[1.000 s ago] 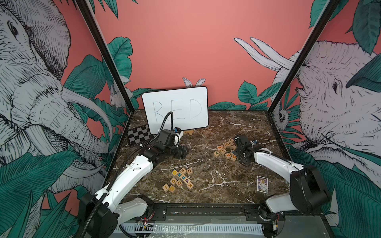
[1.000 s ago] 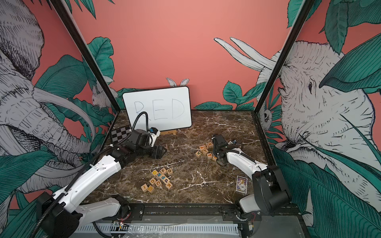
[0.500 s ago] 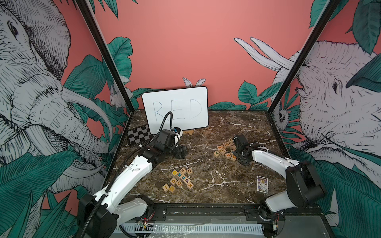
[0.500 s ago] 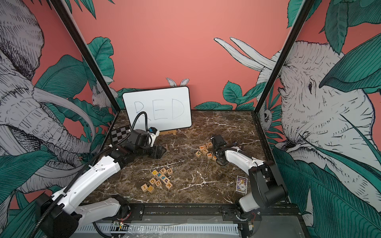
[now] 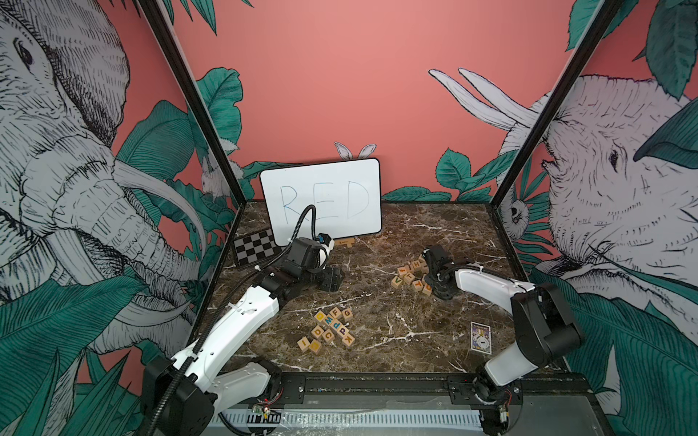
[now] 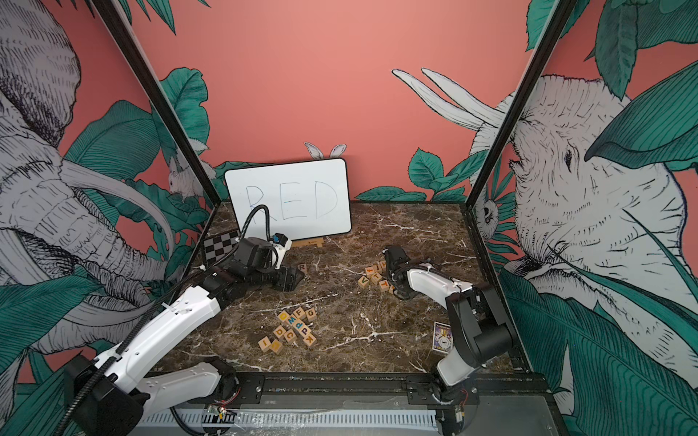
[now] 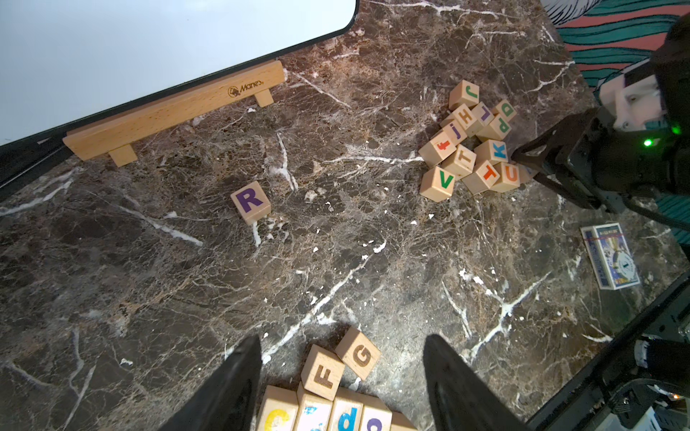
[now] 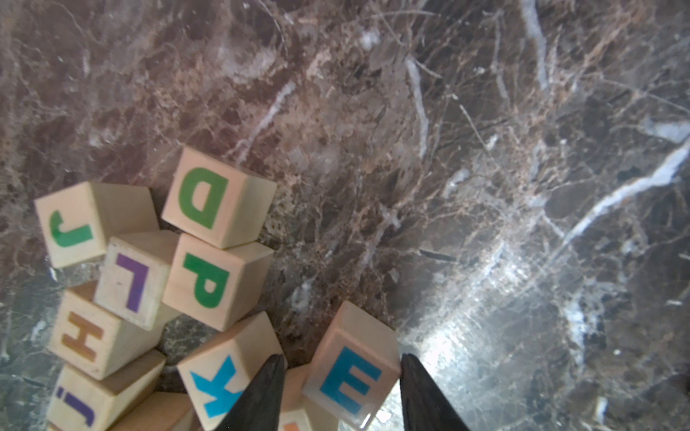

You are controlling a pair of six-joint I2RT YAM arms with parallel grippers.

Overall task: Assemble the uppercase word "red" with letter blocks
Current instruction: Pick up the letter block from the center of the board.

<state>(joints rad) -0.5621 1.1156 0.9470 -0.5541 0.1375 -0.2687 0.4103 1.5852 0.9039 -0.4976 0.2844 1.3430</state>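
Alone on the marble lies a letter block showing a purple R (image 7: 251, 201), also seen in a top view (image 6: 302, 267) just beyond my left gripper (image 5: 332, 279). That gripper (image 7: 341, 337) hangs open and holds nothing. At the right-hand pile of letter blocks (image 5: 409, 273), my right gripper (image 8: 342, 356) is lowered over a tilted block with a blue E (image 8: 351, 377). One finger touches the block's corner. The other stands a little off it, beside a K block (image 8: 220, 377). A green D block (image 8: 209, 197) sits at the pile's far edge. The word is not formed; only R lies apart.
A second cluster of letter blocks (image 5: 328, 330) lies front centre, with an orange D (image 5: 318, 332) in it. A white board (image 5: 325, 200) reading RED leans on a wooden stand (image 7: 175, 108) at the back. There is a checkerboard card (image 5: 255, 247) back left and a small card box (image 5: 481, 337) front right.
My right gripper's jaws have narrowed around the E block and its arm has shifted slightly at the pile. The left arm has stayed still.
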